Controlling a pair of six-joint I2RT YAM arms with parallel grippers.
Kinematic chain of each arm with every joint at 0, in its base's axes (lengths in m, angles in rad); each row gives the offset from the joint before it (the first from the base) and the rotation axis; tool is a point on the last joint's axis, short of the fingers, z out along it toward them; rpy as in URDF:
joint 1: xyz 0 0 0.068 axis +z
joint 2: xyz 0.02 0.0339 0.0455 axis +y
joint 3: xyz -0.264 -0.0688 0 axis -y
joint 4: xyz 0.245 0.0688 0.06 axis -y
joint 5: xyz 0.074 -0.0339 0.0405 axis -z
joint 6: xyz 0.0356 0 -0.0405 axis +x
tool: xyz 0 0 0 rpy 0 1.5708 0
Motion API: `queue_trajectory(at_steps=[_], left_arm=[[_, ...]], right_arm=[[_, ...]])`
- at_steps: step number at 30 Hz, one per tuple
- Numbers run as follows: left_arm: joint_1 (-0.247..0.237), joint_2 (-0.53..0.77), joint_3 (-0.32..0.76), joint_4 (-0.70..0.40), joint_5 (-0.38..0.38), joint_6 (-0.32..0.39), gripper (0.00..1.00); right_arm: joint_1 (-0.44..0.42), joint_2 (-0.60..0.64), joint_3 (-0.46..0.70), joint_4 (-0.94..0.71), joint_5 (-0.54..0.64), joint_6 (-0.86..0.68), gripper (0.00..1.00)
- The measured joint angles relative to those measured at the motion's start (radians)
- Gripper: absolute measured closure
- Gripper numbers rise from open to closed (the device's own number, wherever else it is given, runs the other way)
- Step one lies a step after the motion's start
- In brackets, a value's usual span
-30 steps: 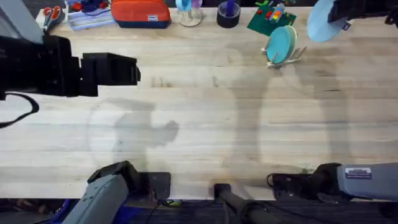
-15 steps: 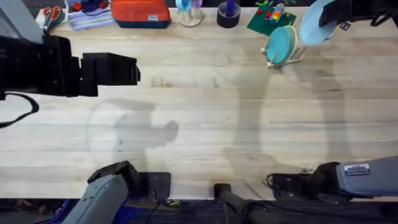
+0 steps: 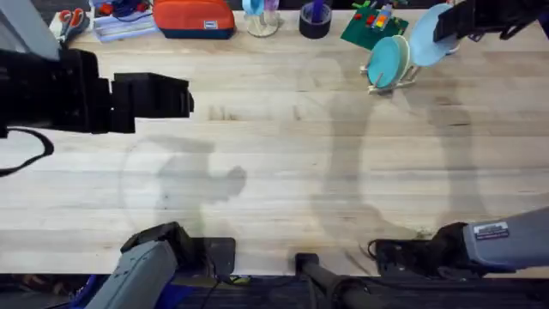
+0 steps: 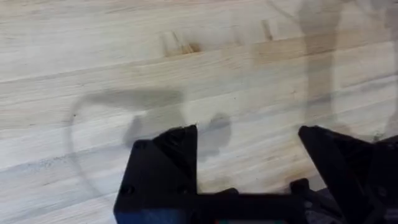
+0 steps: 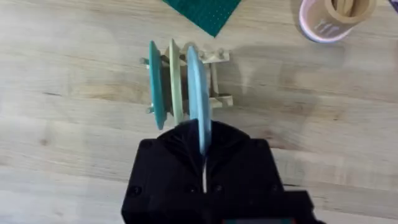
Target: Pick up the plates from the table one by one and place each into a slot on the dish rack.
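Pale planks of the light-wood bench (image 3: 283, 163) run bare across the middle, with clutter only along the far edge. At the far right stands the small light-wood dowel dish rack (image 5: 208, 81), already carrying a darker teal plate (image 5: 155, 84) and a pale greenish plate (image 5: 175, 81) on edge. The right arm's jaws (image 5: 202, 158) are closed on the rim of the small round sky-blue plate (image 5: 196, 93), held upright and lined up over the next gap between dowels, just beside the greenish plate.

Compared with a second ago, the blue plate has shifted only slightly, down and closer in from just right of the rack (in the overhead view it now overlaps the rack's right side), so the carry looks finished and what remains is lowering it into the slot and letting go. Misalignment with the dowels seems the main risk.

The left arm's jaws (image 4: 249, 155) hang wide open and empty over bare wood, unmoved.
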Motion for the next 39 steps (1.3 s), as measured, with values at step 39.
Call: queue_trajectory(at_steps=[39], left_arm=[[0.0,0.0,0.0,0.0,0.0,0.0,0.007]], right_arm=[[0.0,0.063,0.0,0.042,0.0,0.0,0.97]])
